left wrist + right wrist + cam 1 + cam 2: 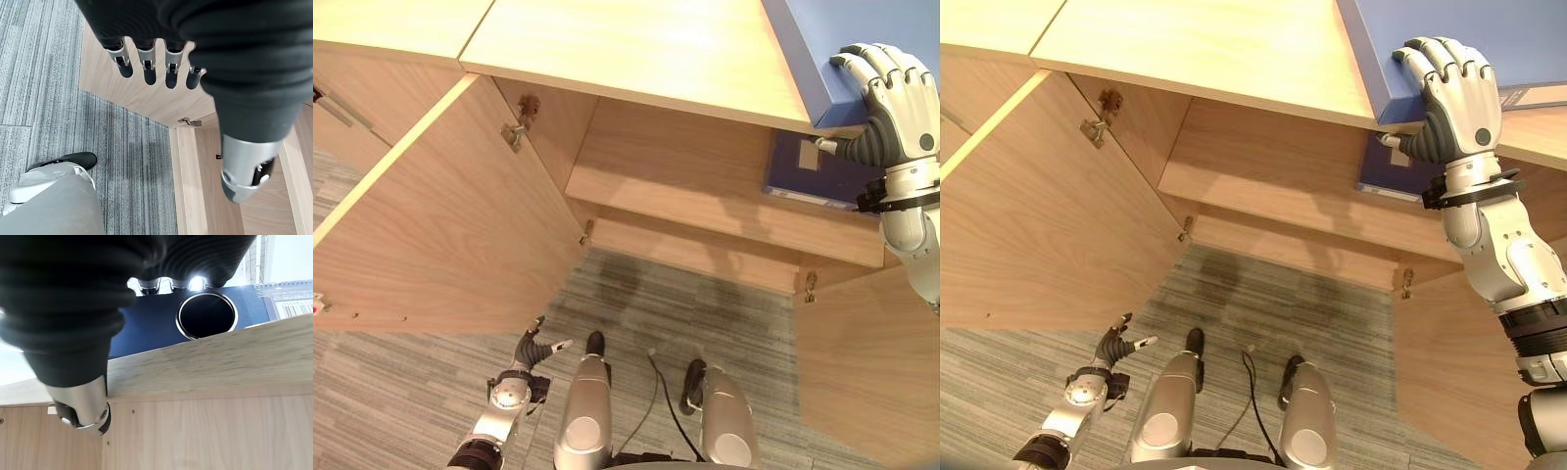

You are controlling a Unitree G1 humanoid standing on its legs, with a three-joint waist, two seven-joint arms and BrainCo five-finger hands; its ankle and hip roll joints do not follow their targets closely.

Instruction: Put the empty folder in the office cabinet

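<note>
A blue folder (1449, 20) lies flat on the wooden top (626, 44) of the open office cabinet, at its right end, with its spine just behind the front edge. My right hand (1454, 98) is closing on that spine, fingers over the top and thumb below the edge. The right wrist view shows the spine (146, 328) and its round finger hole (207, 316) above the wooden edge. My left hand (533, 345) hangs low over the carpet with relaxed, empty fingers (146, 63).
Both cabinet doors stand open: the left door (440, 215) swings far out, the right door (867, 362) stands below my right arm. Inside, another blue folder (803, 171) sits at the right of the shelf (685, 166). Grey carpet (705, 304) lies in front.
</note>
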